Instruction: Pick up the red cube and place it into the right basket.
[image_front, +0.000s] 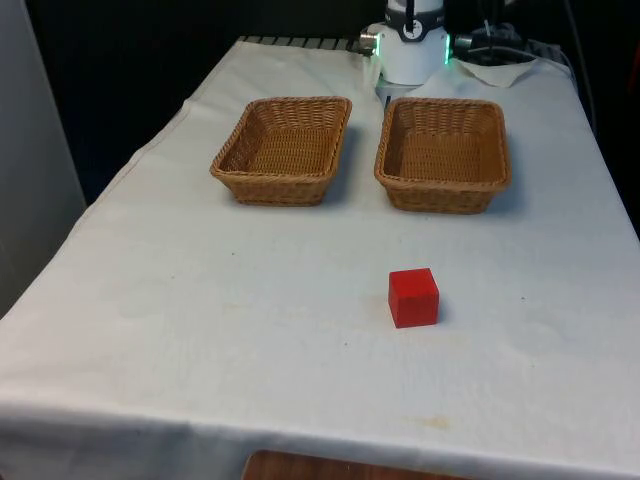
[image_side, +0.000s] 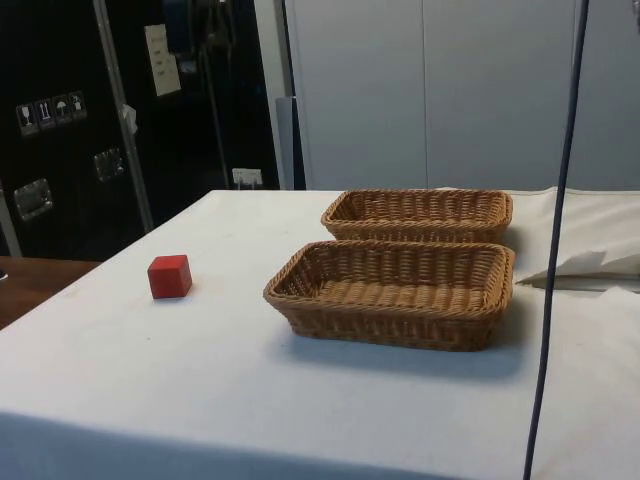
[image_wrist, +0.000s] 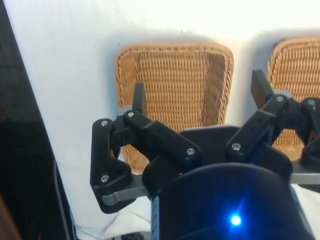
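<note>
The red cube (image_front: 413, 297) (image_side: 170, 276) rests on the white cloth, nearer the table's front edge than the baskets. Two wicker baskets stand side by side further back: the right basket (image_front: 441, 195) (image_side: 390, 325) and the left basket (image_front: 275, 190) (image_side: 420, 230), both with nothing in them. In the wrist view my gripper (image_wrist: 200, 92) is open, nothing between its fingers, and hangs high over the robot's end of the table. One wicker basket (image_wrist: 170, 48) lies below, between the fingers, and a second basket (image_wrist: 280, 45) sits beside it. The cube is far from the gripper.
The robot's white base (image_front: 410, 45) stands just behind the baskets, with crumpled cloth (image_front: 505, 70) beside it. A dark cable (image_side: 560, 230) hangs down in the side view. Table edges drop off at both sides.
</note>
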